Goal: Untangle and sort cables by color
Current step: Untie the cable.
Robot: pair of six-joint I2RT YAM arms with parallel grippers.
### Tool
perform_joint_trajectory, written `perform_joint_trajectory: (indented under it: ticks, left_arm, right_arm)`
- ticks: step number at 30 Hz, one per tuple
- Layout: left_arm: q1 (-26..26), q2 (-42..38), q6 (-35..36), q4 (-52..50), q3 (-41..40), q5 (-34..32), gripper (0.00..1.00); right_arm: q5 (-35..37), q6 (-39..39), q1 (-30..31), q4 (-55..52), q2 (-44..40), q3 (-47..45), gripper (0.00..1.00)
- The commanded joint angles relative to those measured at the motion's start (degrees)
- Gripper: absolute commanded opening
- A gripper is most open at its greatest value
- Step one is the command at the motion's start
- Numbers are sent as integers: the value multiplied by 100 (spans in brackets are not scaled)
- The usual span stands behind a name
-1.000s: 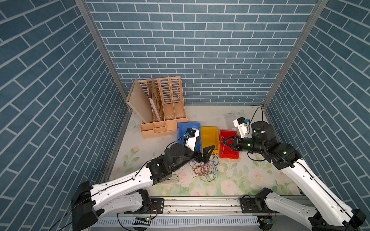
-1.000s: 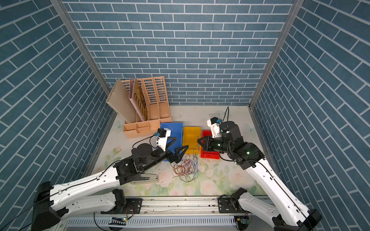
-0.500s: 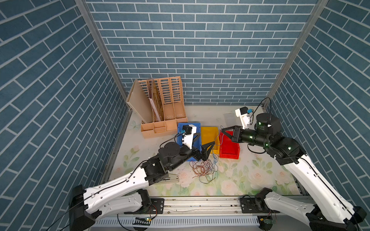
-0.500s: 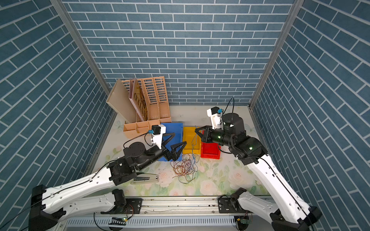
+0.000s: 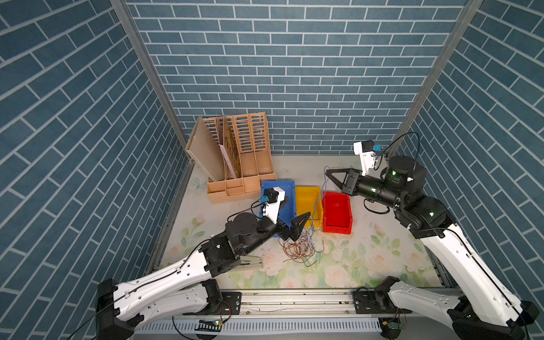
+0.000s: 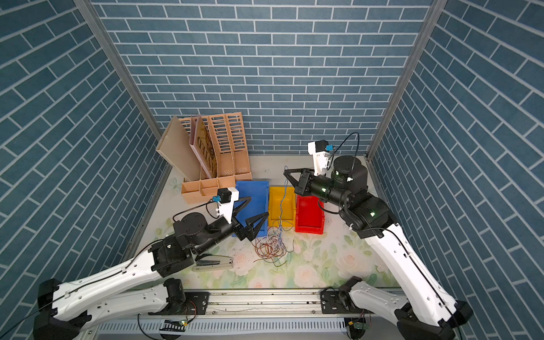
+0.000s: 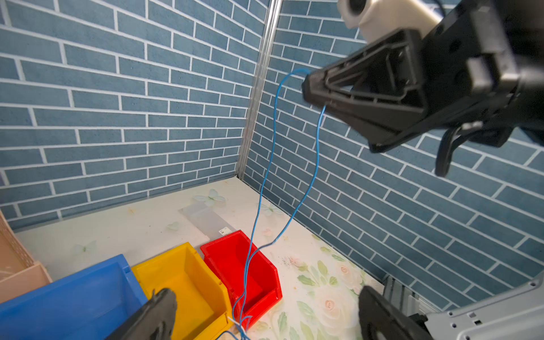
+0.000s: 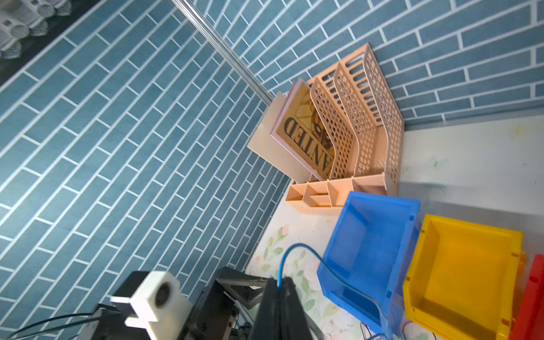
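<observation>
Right hand [image 5: 326, 171] pinches a blue cable [image 7: 274, 126] hanging past the yellow bin [image 5: 306, 190] to the tangle [image 5: 297, 247]; left hand [image 6: 259, 206] spread

The walls [image 5: 294, 73] are blue brick with white mortar lines. The mat [image 5: 368, 259] is cream, printed with pink roses and green leaves. At centre in both top views, left to right: a blue bin [image 6: 256, 191], a yellow bin [image 5: 307, 203] and a red bin [image 5: 337, 212]. The slotted rack [image 5: 253, 138] above-left of them is peach. One raised cable [image 7: 273, 132] is blue; the tangle [image 5: 294, 248] below the bins is mostly red-brown with blue and pale strands. The arms [image 5: 164, 276] are white with black joints.
</observation>
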Motion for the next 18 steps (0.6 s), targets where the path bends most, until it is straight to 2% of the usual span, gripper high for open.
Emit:
perform_joint_trajectory:
  ticks: [1, 9, 13, 18]
  left_arm:
    - [-30, -42, 444, -87, 207, -242, 100]
    - [-31, 44, 572, 69, 169, -297, 100]
    - [-27, 267, 650, 391, 310, -380, 100]
    - [-94, 788, 596, 809, 596, 112, 99]
  right_arm:
    - [76, 123, 73, 253, 55, 482, 0]
    - [-109, 215, 108, 130, 281, 1489, 0]
    - [-395, 426, 135, 234, 253, 1540, 0]
    - [-640, 409, 152, 357, 29, 1224, 0]
